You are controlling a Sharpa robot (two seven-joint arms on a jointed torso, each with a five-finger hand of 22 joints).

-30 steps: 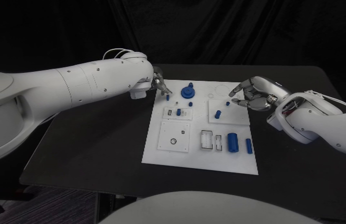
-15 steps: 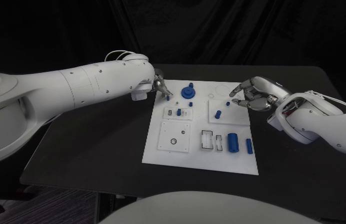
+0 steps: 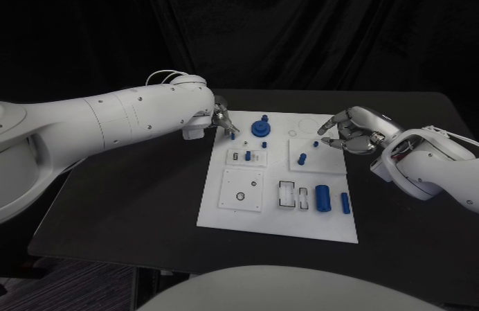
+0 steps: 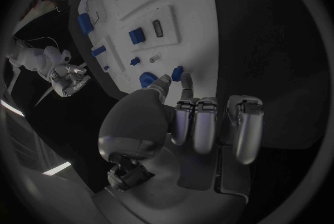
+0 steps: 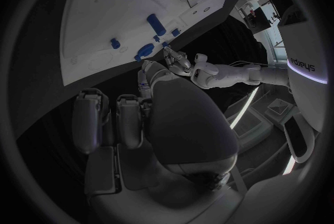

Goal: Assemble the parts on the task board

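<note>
The white task board (image 3: 232, 214) lies in the middle of the black table. My left hand (image 3: 219, 120) hangs over its far left corner with a small blue peg (image 3: 232, 136) (image 4: 177, 73) below its thumb and fingertip, next to the round blue knob (image 3: 260, 127) (image 4: 147, 79). My right hand (image 3: 349, 131) hovers at the board's far right edge with its fingers partly curled and nothing in them. A tiny blue peg (image 3: 315, 144) (image 5: 114, 43) sits on the board just off its thumb.
More blue parts lie on the board: a big cylinder (image 3: 322, 197), a thinner one (image 3: 345, 202), and pegs (image 3: 302, 158) (image 3: 248, 156) in the small square plates. Bare black table (image 3: 130, 200) surrounds the board.
My left arm has edged slightly toward the board. The right hand and the parts have stayed put.
</note>
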